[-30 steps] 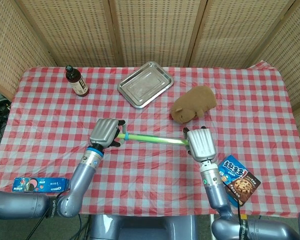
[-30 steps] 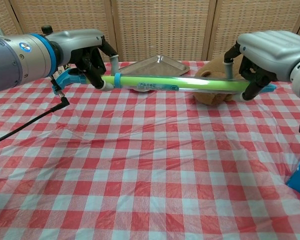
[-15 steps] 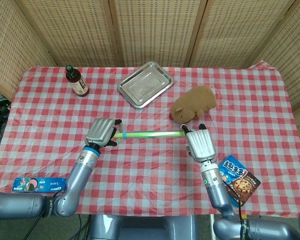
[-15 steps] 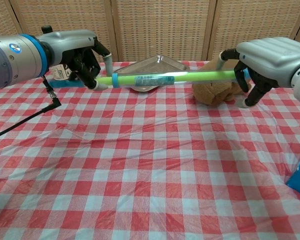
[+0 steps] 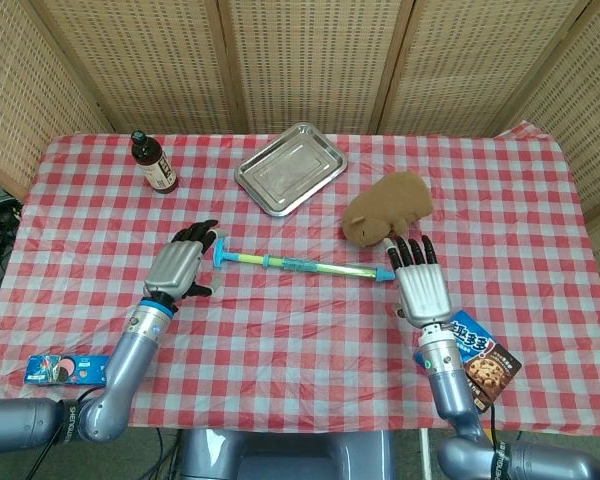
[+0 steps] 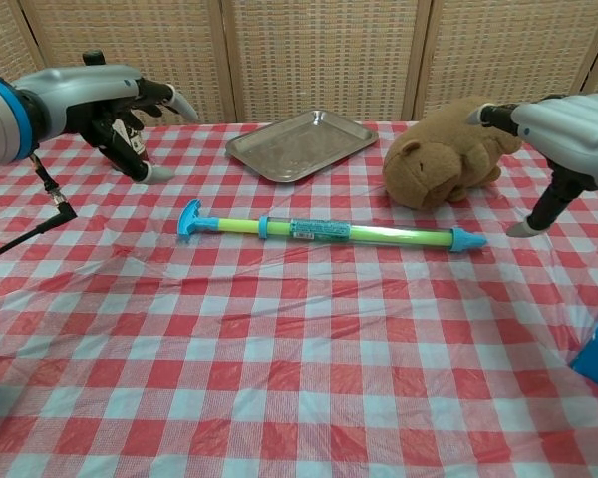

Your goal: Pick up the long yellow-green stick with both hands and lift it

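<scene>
so the stick point(image 5: 302, 265) isn't held up anymore, it's lying mid-table now, with left hand point(image 5: 180, 268) and right hand point(image 5: 419, 285) both let go, fingers spread, probably hovering by its ends

My head camera sits high above the near table edge and looks steeply down and forward, taking in the whole checkered table point(image 5: 310, 330) up to the wicker screen point(image 5: 300, 60) behind it. My chest camera sits lower, well above the tabletop, and faces down and forward across the cloth. Both views share the middle of the table: the stick point(image 5: 300, 265) point(image 6: 319, 230), the metal tray point(image 5: 288, 168) point(image 6: 304, 144) and the plush toy point(image 5: 388, 207) point(image 6: 444, 164).
</scene>
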